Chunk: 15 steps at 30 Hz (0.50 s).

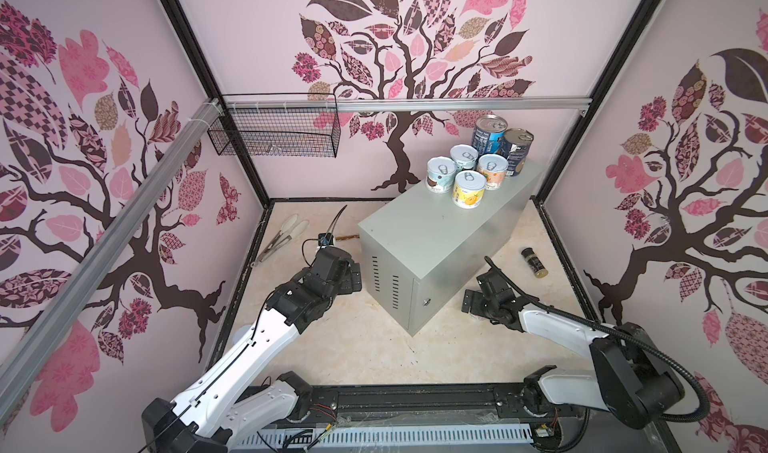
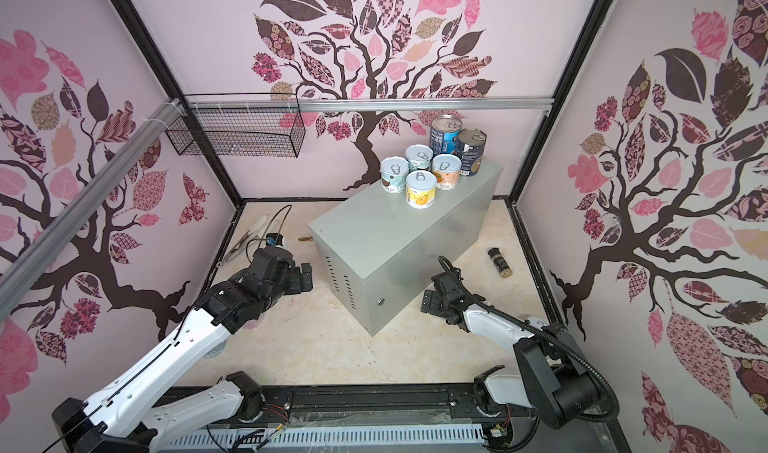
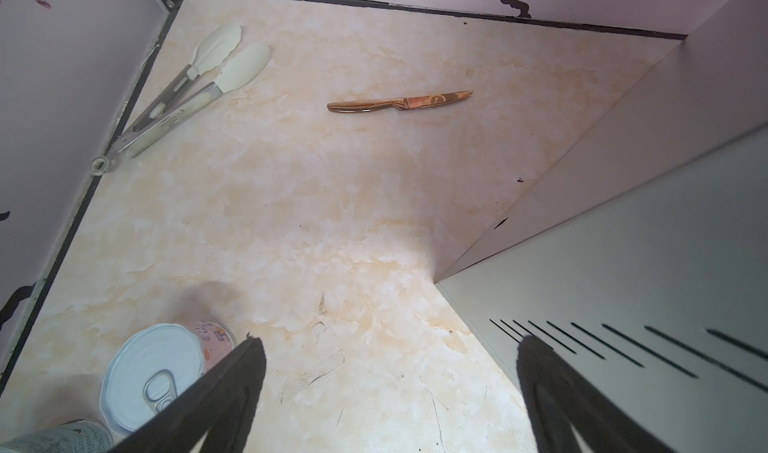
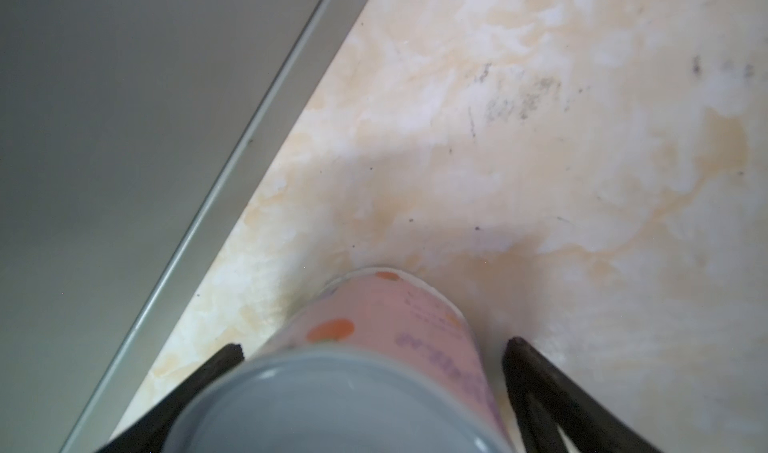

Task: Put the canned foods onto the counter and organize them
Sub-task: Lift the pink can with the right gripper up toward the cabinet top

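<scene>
Six cans (image 1: 468, 187) stand bunched at the far end of the grey counter (image 1: 436, 239) in both top views, two tall dark ones behind four short pastel ones. My left gripper (image 1: 355, 278) is raised beside the counter's vented side and my right gripper (image 1: 471, 305) low by its door end, while a spice jar (image 1: 534, 262) lies on the floor (image 1: 332, 347) to the right. From the left wrist, my fingers (image 3: 232, 388) are spread wide with only bare floor between them; a pink-labelled can (image 3: 153, 372) stands upright just outside one finger and a second can (image 3: 62, 436) sits at the frame's edge, with tongs (image 3: 195, 85) and a copper knife (image 3: 399, 102) lying farther off. From the right wrist, my jaws straddle a fruit-spotted can (image 4: 415, 318) on the floor near the counter wall; a gap shows at one finger, so the grip is open around it.
</scene>
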Each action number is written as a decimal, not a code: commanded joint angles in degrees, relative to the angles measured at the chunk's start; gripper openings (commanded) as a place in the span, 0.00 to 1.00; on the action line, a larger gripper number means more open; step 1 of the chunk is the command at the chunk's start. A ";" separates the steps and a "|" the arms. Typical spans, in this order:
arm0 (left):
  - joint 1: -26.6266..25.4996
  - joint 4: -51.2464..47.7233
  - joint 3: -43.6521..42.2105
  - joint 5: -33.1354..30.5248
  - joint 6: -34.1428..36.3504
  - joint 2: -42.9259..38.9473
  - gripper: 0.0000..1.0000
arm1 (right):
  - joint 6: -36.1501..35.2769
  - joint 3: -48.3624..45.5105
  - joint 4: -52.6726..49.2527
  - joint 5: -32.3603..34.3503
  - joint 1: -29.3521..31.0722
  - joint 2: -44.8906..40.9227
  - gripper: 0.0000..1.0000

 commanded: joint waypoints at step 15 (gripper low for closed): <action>0.29 0.60 -1.55 -0.87 0.36 -0.60 0.98 | 5.20 -1.88 1.87 6.08 5.15 1.09 0.86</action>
